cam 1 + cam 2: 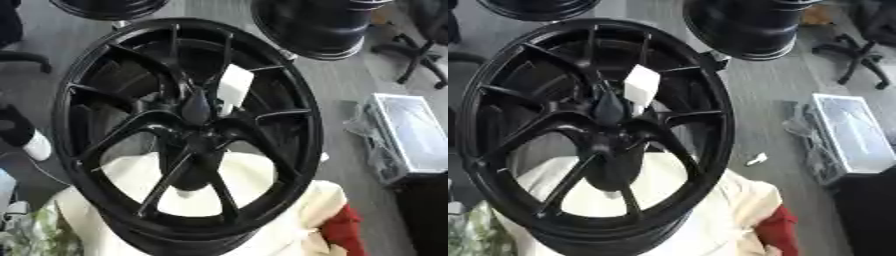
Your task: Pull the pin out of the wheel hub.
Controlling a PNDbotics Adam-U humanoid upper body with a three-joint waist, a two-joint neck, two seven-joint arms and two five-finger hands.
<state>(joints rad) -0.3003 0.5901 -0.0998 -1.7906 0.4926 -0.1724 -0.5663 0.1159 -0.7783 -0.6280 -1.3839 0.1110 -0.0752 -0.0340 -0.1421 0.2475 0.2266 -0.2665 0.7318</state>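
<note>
Ana: Left eye view first: a black wheel [188, 132] fills it, spokes running in to the wheel hub [194, 117], the whole thing resting on a cream cloth [289, 220].

Ben: Is the pin there?

Ana: I can't pick one out. A dark pointed shape [196, 106] stands over the hub's middle, and a white block [234, 85] sits just beside it, up and to the right. Whether that dark shape is the pin, a cap, or part of a hand, I can't tell.

Ben: And the robot's hands?

Ana: Neither shows plainly in either eye view, so I can't say if fingers are apart or clamped on anything.

Ben: Progress, then?

Ana: Open both ways. If that dark shape is the pin, it sits in the hub and is left to pull. If not, the pin may be out, though I see none lying on the cloth or the grey floor [754, 95].
</note>
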